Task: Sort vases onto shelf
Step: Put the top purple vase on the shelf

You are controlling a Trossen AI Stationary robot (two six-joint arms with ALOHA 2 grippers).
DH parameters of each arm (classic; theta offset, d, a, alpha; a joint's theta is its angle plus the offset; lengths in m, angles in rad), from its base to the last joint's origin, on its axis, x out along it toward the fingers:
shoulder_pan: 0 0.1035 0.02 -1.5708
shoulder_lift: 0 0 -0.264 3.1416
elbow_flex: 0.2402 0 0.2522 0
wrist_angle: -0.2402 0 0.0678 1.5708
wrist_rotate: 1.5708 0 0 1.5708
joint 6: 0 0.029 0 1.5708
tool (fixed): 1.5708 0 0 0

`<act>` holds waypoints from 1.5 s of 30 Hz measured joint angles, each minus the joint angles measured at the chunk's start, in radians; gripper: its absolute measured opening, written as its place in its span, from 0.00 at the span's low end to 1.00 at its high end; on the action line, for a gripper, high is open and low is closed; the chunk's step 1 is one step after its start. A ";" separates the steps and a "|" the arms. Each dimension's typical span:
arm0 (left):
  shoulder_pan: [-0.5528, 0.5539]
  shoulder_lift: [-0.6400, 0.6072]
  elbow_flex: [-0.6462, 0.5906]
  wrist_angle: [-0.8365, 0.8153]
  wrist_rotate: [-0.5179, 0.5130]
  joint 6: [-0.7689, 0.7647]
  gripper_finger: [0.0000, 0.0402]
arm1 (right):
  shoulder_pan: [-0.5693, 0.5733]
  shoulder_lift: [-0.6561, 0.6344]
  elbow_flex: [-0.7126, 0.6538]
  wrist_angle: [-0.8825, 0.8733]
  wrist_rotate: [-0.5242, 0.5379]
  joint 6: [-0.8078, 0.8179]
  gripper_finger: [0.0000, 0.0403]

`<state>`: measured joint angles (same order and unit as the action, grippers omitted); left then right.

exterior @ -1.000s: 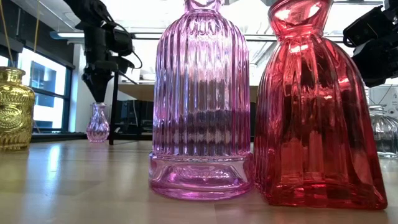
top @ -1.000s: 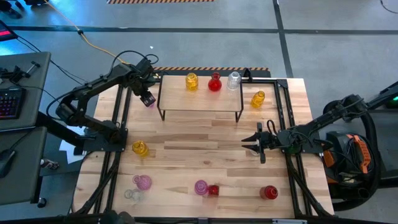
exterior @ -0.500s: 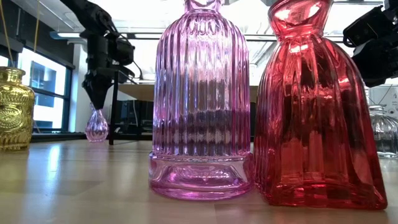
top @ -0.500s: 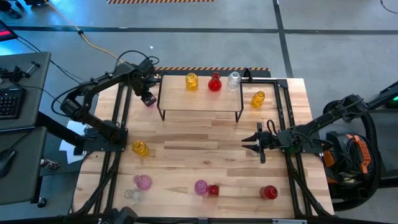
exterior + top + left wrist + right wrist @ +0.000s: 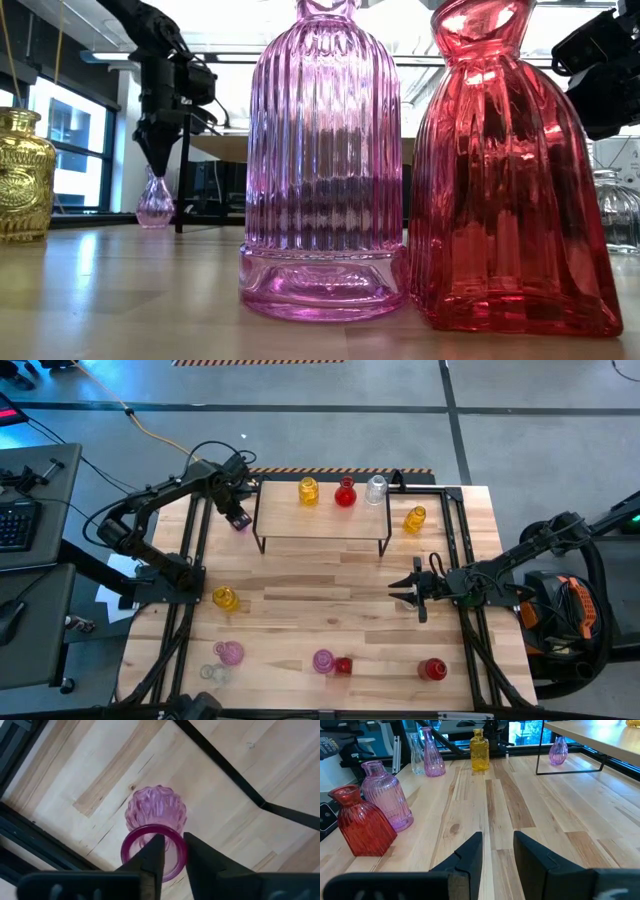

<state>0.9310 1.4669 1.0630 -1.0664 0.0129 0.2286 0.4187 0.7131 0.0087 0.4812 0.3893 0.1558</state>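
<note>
Since a second ago the left gripper (image 5: 170, 851) has dropped from above the small pink vase (image 5: 155, 822) onto its mouth and narrowed; its fingers now pinch the rim, one inside the neck and one outside, as the left wrist view shows.

Nearest the low camera, a tall ribbed pink vase (image 5: 325, 160) and a red vase (image 5: 510, 170) stand touching at the table's front edge, with more vases scattered along that side. Mid-table, the right gripper (image 5: 412, 588) waits with its fingers partly spread and nothing between them. Farther back, the small pink vase stands on the tabletop just outside the shelf's (image 5: 320, 520) left end, near the table's far left corner. On the shelf's back edge sit a yellow vase (image 5: 308, 490), a red one (image 5: 345, 492) and a clear one (image 5: 376, 489).

I judge the pink vase light, rigid, smooth and breakable. A pinch on the rim wall is a thin hold on slick glass, so it could slip or swing; a gentle squeeze and a straight lift seem wise.
</note>
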 joint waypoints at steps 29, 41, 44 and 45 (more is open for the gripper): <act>-0.019 -0.108 -0.001 -0.107 -0.077 -0.034 0.03 | 0.000 0.000 0.000 0.000 0.000 0.000 0.23; -0.099 -0.299 0.011 -0.206 -0.154 -0.061 0.03 | 0.000 0.000 0.000 0.000 0.000 0.000 0.23; -0.126 -0.332 0.048 -0.237 -0.184 -0.065 0.04 | 0.000 0.000 0.000 0.000 0.000 0.000 0.23; -0.136 -0.338 0.063 -0.246 -0.195 -0.070 0.04 | 0.000 0.000 0.000 0.000 0.000 0.000 0.23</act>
<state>0.7954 1.1284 1.1256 -1.3122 -0.1818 0.1591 0.4187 0.7132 0.0086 0.4812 0.3897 0.1560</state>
